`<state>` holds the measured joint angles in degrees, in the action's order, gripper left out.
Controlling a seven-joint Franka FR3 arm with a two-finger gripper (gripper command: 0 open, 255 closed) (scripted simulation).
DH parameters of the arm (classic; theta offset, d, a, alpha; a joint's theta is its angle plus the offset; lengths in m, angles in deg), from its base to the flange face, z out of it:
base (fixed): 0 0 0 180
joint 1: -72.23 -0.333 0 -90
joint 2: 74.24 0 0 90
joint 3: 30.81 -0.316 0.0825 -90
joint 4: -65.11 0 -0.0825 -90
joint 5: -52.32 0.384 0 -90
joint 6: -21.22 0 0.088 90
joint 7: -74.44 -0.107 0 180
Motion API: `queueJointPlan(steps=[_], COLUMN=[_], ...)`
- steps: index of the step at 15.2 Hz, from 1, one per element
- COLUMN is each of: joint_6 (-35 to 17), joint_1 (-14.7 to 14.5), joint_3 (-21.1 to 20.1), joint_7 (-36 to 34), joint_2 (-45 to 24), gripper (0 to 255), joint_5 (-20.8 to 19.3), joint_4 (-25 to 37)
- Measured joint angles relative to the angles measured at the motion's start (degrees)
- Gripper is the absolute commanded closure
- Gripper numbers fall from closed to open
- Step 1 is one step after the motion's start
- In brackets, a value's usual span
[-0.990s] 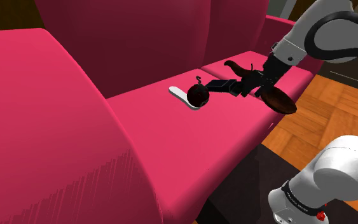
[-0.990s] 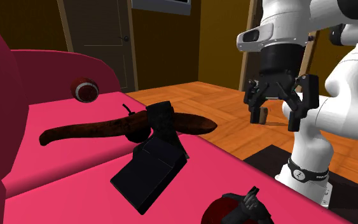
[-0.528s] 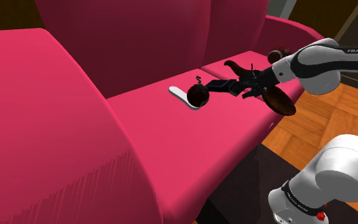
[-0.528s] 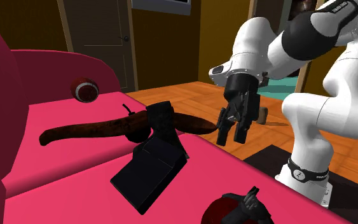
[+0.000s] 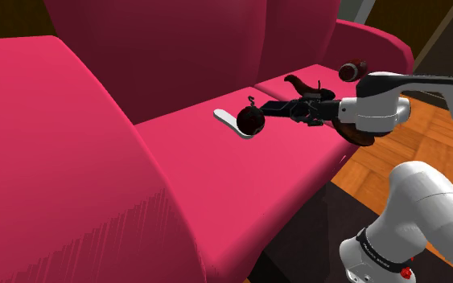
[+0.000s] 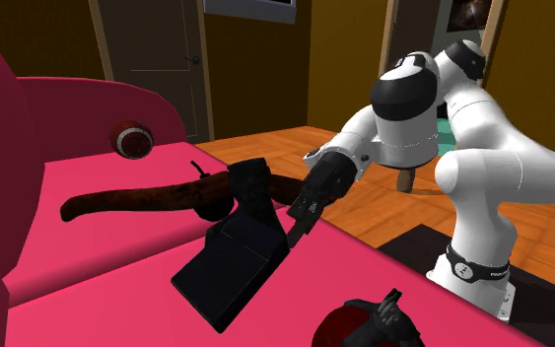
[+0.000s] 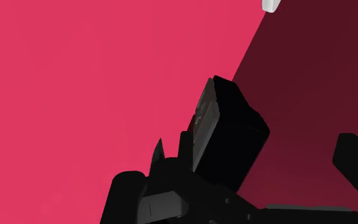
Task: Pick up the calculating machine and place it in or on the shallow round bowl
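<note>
The calculating machine [image 6: 234,264] is a black wedge-shaped box with a raised back, lying on the pink sofa seat [image 6: 117,296]; the shoulder view shows it as a dark slab [image 5: 279,107]. Right behind it lies the shallow brown bowl [image 6: 137,200], whose rim [image 5: 363,137] pokes out under my forearm. My black gripper [image 6: 301,211] hangs low at the machine's raised end, open. In the wrist view the machine [image 7: 225,133] stands between the spread fingers [image 7: 355,159] of the gripper [image 7: 238,164], and I cannot tell whether they touch it.
A dark red round thing with a black stem [image 5: 250,120] and a flat white piece [image 5: 231,122] lie further along the seat. A dark red ball [image 6: 133,139] rests on the seat beside the far sofa arm. The seat's front edge drops to a wooden floor [image 6: 383,207].
The arm swung down from above the sofa's edge, and the gripper now sits low beside the calculating machine. Its fingers stayed apart. Nothing on the seat moved.
</note>
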<state>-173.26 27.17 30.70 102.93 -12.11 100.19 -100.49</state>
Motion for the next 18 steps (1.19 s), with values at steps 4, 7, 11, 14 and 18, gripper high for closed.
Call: queueJointPlan(steps=[4, 7, 11, 14, 18], joint_6=[-7.9, -10.8, -11.6, -11.7, -11.7], joint_1=[-9.4, -14.1, -15.4, -15.5, -15.5], joint_3=[7.2, 10.5, 11.2, 11.3, 11.2], joint_7=[0.4, 0.5, 0.4, 0.4, 0.4], joint_2=[3.4, 4.5, 4.8, 4.8, 4.8], gripper=[0, 0, 0, 255, 255], joint_5=[-3.2, -5.2, -5.7, -5.7, -5.8], joint_4=[1.7, 3.2, 3.7, 3.7, 3.7])
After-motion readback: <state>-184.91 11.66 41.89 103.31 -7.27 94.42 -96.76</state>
